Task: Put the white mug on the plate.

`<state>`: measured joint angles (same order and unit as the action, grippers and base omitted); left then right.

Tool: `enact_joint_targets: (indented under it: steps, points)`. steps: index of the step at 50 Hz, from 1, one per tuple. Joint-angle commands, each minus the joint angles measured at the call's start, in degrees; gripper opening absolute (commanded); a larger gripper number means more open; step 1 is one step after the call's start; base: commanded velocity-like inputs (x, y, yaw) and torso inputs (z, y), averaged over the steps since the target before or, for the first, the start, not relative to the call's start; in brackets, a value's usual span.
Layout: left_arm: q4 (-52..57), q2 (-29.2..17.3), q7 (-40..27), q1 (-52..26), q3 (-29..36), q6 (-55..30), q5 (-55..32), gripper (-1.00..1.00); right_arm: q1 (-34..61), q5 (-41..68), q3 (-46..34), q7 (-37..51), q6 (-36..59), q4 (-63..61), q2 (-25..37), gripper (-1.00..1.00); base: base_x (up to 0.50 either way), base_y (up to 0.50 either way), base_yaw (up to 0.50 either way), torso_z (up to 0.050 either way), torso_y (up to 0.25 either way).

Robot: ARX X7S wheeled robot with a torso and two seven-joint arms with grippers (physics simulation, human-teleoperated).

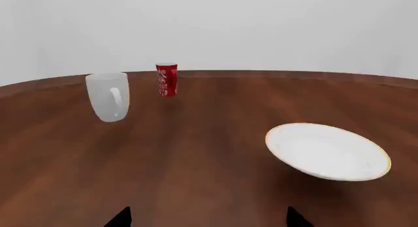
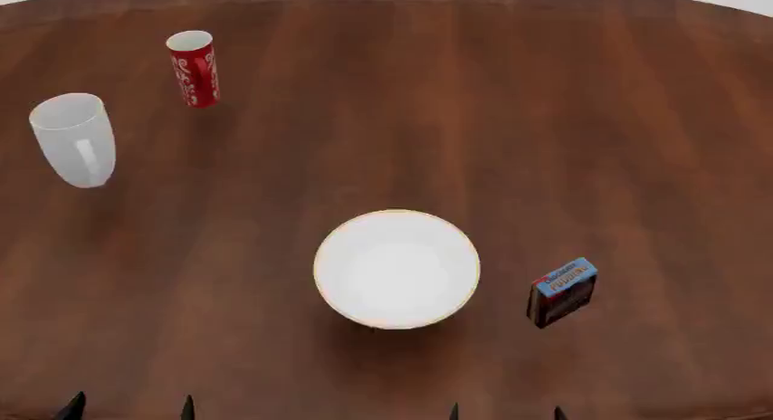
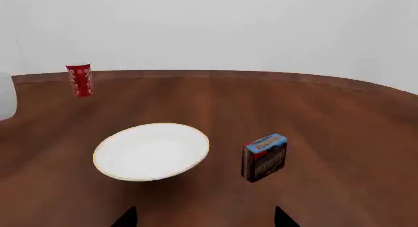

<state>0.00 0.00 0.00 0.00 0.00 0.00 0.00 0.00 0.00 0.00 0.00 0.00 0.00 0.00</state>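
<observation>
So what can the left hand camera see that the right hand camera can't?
Only the left wrist view shows the whole white mug, standing upright; the right wrist view catches just a sliver of it at the picture's edge. Only the right wrist view shows the small box with the blue top, near the plate. Both show the plate, the red mug, the brown table and two dark fingertips, spread apart, holding nothing.

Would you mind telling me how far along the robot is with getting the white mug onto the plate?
Nothing looks done yet. The white mug stands at the table's far left beside the red mug, well apart from the empty plate. Nothing is in hand: both hands show only dark fingertips at the head view's lower edge, holding nothing. Reaching, grasping, carrying and placing all remain.
</observation>
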Motion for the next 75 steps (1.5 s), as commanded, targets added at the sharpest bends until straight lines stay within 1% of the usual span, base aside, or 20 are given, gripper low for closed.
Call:
enact_joint_targets:
  steps: [1,10,20,21,25,53,64,75]
  points:
    - [0.00,-0.57,-0.64,0.00,0.64,0.00,-0.56,1.00,-0.46,0.56,-0.70,0.71,0.88,-1.33,0.57,1.00,0.00,0.00,0.00,0.000,0.000]
    - [2.90,-2.36,-2.63,1.23,2.64,-0.43,-1.84,1.00,-0.68,2.59,-2.97,2.62,-0.06,-1.20,2.23,1.00,0.00,0.00,0.00,0.000,0.000]
    - [3.33,-3.54,-3.79,1.10,3.87,0.36,-2.78,1.00,-0.87,3.51,-4.17,3.99,0.05,-1.04,3.44,1.00,0.00,0.00,0.00,0.000,0.000]
    - [3.96,-3.79,-3.68,1.43,3.82,1.27,-3.08,1.00,-0.96,3.57,-4.26,4.09,0.16,-1.37,3.59,1.00,0.00,0.00,0.00,0.038,0.115]
    - [5.62,-4.24,-4.58,1.54,4.36,0.60,-2.45,1.00,-1.07,3.44,-4.65,4.64,0.07,-1.61,4.08,1.00,0.00,0.00,0.00,0.044,0.122]
    - [5.86,-6.38,-6.87,1.85,6.15,1.62,-3.84,1.00,-1.45,5.75,-6.32,6.52,-0.05,-1.74,6.16,1.00,0.00,0.00,0.00,0.045,0.113]
    - [6.04,-6.97,-7.46,1.49,7.02,1.21,-4.30,1.00,-1.07,4.82,-7.55,7.54,-0.23,-1.29,6.99,1.00,0.00,0.00,0.00,0.045,0.113]
    - [5.69,-7.48,-7.70,1.05,7.77,0.83,-5.09,1.00,-0.56,5.14,-8.24,8.11,0.52,-1.97,7.54,1.00,0.00,0.48,0.00,0.045,0.112]
